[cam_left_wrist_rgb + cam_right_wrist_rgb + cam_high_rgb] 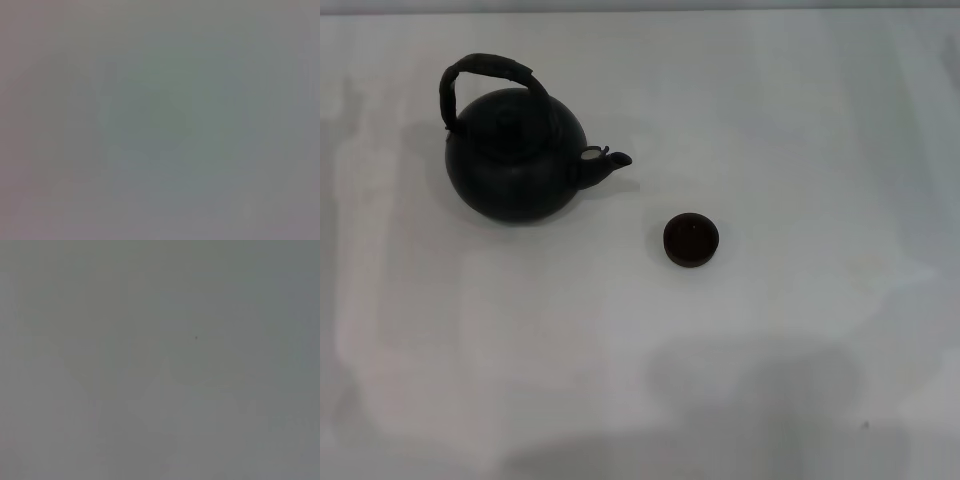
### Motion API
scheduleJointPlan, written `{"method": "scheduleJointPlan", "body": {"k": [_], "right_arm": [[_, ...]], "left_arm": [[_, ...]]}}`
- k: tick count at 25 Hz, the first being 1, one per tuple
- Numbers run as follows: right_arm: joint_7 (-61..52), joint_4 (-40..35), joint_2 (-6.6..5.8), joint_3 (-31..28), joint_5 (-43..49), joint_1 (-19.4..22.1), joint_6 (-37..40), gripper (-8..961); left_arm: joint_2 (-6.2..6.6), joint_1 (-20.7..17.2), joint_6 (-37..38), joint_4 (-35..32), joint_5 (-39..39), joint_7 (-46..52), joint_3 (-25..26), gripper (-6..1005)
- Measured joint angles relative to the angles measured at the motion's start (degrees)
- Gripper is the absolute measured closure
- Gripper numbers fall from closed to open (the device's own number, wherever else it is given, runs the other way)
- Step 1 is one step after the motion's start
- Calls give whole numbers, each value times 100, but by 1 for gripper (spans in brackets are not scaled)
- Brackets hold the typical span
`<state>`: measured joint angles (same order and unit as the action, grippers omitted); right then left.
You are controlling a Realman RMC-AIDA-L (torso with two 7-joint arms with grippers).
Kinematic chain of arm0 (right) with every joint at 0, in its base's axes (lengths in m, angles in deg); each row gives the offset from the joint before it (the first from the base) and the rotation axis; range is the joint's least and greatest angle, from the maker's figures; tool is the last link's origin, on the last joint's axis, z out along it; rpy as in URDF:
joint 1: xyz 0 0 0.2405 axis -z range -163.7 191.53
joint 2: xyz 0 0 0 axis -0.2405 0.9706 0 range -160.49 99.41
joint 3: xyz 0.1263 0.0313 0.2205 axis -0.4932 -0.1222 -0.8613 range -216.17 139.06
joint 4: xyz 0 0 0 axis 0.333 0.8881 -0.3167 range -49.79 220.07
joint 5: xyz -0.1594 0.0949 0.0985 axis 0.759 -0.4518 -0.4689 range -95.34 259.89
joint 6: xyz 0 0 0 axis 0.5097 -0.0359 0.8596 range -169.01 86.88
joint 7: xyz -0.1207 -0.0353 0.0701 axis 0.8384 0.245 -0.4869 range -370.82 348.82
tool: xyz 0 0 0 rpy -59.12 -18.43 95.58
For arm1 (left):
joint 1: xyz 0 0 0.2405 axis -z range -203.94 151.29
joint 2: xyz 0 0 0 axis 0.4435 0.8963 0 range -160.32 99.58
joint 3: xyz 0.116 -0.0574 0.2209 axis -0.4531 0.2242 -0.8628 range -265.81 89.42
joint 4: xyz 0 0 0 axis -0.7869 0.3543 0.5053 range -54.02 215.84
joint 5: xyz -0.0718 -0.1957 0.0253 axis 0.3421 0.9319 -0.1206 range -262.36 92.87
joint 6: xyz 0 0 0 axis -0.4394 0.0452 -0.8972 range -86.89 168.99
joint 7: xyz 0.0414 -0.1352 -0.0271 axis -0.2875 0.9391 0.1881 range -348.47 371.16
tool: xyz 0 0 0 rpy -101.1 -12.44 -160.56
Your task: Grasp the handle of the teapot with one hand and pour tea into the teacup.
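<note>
Teapot (515,160) upright on table (800,120), spout toward teacup (691,239) nearby; no writing; grippers unseen.

A plain white table (800,120) fills the head view from edge to edge. Soft grey shadows lie across its near edge and toward the left side. A tiny dark speck (865,425) sits near the near right corner. Both wrist views show only a flat grey surface.

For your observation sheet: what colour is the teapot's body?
Matte black, seen best in the head view: the teapot stands on the white table.
</note>
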<state>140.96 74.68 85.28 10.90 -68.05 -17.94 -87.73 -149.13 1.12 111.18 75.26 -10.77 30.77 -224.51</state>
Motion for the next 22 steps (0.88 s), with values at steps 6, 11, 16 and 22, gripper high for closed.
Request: {"method": "scheduleJointPlan", "body": {"k": [6, 11, 16, 22], "right_arm": [[0, 5, 1, 10, 11, 18, -4, 97], [0, 9, 10, 17, 20, 16, -31, 97], [0, 15, 13, 20, 28, -20, -27, 97], [16, 71, 21, 20, 30, -30, -58, 97]], "left_arm": [[-12, -40, 9, -42, -74, 0, -8, 117], [-6, -46, 72, -8, -362, 0, -10, 118], [10, -43, 77, -6, -393, 0, -9, 118], [11, -4, 80, -6, -394, -1, -10, 116]]}}
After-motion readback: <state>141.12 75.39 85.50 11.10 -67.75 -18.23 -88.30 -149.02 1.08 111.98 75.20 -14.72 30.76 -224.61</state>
